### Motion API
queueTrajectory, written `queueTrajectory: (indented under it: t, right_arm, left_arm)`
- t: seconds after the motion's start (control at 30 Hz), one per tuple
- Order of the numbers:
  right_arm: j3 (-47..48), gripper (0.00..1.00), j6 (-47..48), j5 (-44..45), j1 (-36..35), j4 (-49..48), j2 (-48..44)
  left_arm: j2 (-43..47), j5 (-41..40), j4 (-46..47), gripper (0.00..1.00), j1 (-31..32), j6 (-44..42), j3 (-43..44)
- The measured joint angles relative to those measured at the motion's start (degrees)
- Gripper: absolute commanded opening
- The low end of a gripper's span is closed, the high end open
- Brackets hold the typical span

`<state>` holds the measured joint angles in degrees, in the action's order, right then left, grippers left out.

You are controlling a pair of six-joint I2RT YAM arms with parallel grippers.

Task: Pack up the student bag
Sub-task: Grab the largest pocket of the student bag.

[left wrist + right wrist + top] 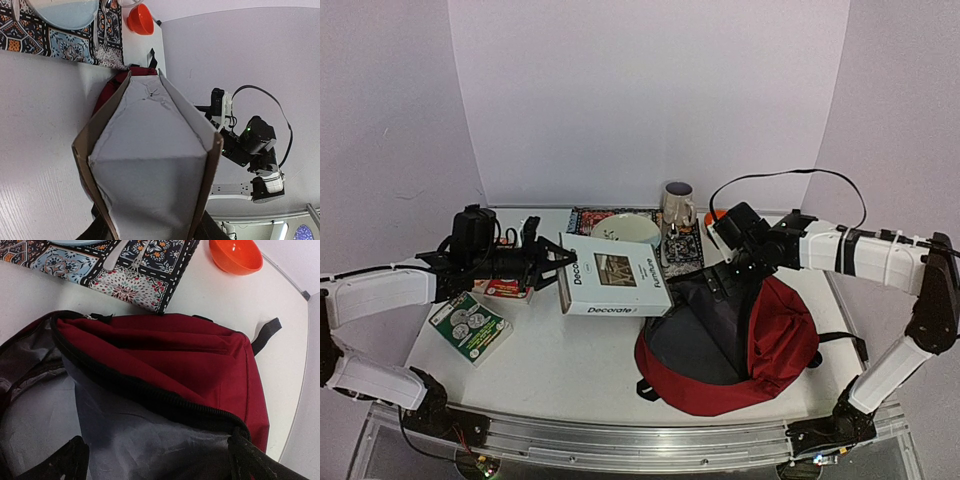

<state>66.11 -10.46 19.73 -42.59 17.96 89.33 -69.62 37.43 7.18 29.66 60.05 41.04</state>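
Note:
The student bag [760,340], dark red with black zips, lies at the front right with its mouth open and its grey lining [705,330] showing. My right gripper [728,283] is at the raised rim of the mouth. In the right wrist view its fingers [70,460] stand wide apart on either side of the lining [140,440], with the zip rim [165,400] running to the right finger. My left gripper [552,265] is shut on a white "Decorate" book [615,275] and holds it left of the bag. The left wrist view shows the book [150,165] edge-on.
A green booklet [470,327] lies front left and a red-and-white box [507,290] sits under the left gripper. At the back are a patterned mat [590,215] with a bowl [625,230], a mug [677,205], a patterned cloth [682,248] and an orange bowl [713,214].

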Motion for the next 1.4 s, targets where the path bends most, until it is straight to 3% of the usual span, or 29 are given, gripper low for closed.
queueTrajectory:
  t: [0.23,0.37,0.43,0.7,0.97,1.2,1.4]
  right_arm:
    - [1.1,0.96,-0.5,0.6,-0.3,1.7,4.9]
    - [1.1,0.88,-0.5,0.7,-0.3,1.8,7.4]
    - [1.1,0.82,-0.3,0.9,-0.3,1.6,8.3]
    - [4.3,0.38,0.6,1.1,-0.3,1.4,13.3]
    - [7.9,0.02,1.4,0.4,-0.3,1.0,14.0]
    - [13.0,0.00,1.6,-1.5,-0.3,0.0,14.2]
    - [16.9,0.00,1.8,-2.6,-0.3,-0.5,15.1]
  left_arm:
    - [-5.0,0.1,0.0,0.30,4.2,0.0,1.8]
    - [-6.5,0.2,0.8,0.29,5.9,0.0,2.8]
    - [-6.9,0.2,1.0,0.28,6.4,0.0,2.9]
    - [-9.2,0.2,1.5,0.28,6.8,0.0,2.9]
    - [-15.0,2.3,2.5,0.20,6.9,-1.7,2.9]
    - [-19.5,6.5,2.0,0.17,3.6,-4.1,5.1]
    - [-21.5,7.3,-5.2,0.17,-0.2,-11.0,11.5]
